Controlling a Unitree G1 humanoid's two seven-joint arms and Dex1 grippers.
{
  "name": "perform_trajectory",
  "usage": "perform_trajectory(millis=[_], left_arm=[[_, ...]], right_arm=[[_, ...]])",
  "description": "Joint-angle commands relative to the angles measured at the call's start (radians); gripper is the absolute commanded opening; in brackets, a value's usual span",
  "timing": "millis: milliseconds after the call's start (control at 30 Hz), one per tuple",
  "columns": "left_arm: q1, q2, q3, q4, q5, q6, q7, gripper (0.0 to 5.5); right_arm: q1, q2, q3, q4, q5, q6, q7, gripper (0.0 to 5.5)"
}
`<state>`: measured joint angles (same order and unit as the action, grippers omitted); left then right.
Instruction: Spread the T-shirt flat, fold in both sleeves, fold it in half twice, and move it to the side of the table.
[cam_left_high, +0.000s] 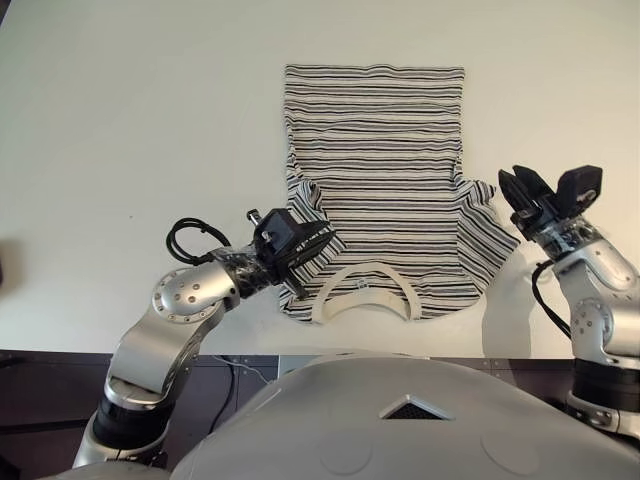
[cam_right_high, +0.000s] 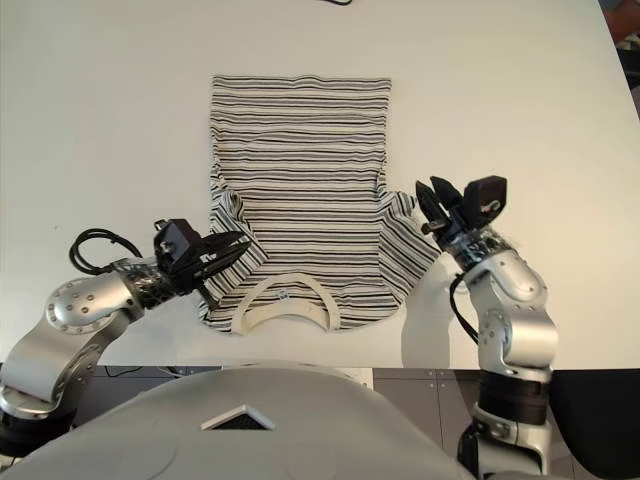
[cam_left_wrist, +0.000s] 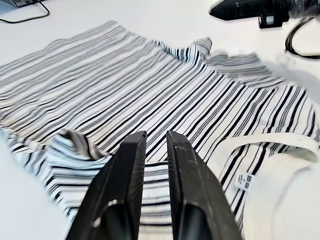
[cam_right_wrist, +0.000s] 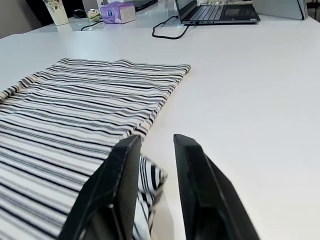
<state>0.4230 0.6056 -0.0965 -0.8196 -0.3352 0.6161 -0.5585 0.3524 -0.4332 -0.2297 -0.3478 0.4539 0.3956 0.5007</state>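
**Left eye view.** The T-shirt lies spread on the table, hem far from the robot and collar nearest it. The left gripper sits at the near left shoulder. The right gripper hangs just off the shirt's right side, jaws apart and empty.

**Right eye view.** The right sleeve flares out past the body's edge, and the left sleeve looks bunched rather than cleanly folded.

**Left wrist view.** The fingers stand narrowly apart just above striped cloth, with nothing between them.

**Right wrist view.** The jaws are moderately open over the sleeve's outer edge.

**Step in hand.** This is probably the sleeve fold. Pinch only the sleeve's outer edge, one layer deep, and carry it low across the chest. Release it once the crease runs parallel to the side seam, without dragging the body askew.
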Motion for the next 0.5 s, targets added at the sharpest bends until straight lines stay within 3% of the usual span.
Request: perform_trajectory(millis=[33,200,367,500], left_arm=[[0.23,0.131,0.018,0.09,0.238,-0.268,0.004,0.73],[0.373,0.159,-0.106,0.278,0.517,-0.597,0.079,0.73],[0.392,0.215,-0.152,0.451,0.689,-0.754,0.099,0.73],[0.393,0.215,-0.153,0.491,0.674,-0.798,0.084,0.73]], right_arm=[[0.216,-0.051,-0.131,-0.062,0.163,0.115,0.126,1.18],[0.368,-0.073,-0.185,-0.006,0.303,0.298,0.201,1.18],[0.28,0.034,-0.22,-0.005,0.491,0.48,-0.008,1.18],[0.173,0.076,-0.257,0.031,0.58,0.545,-0.167,1.18]])
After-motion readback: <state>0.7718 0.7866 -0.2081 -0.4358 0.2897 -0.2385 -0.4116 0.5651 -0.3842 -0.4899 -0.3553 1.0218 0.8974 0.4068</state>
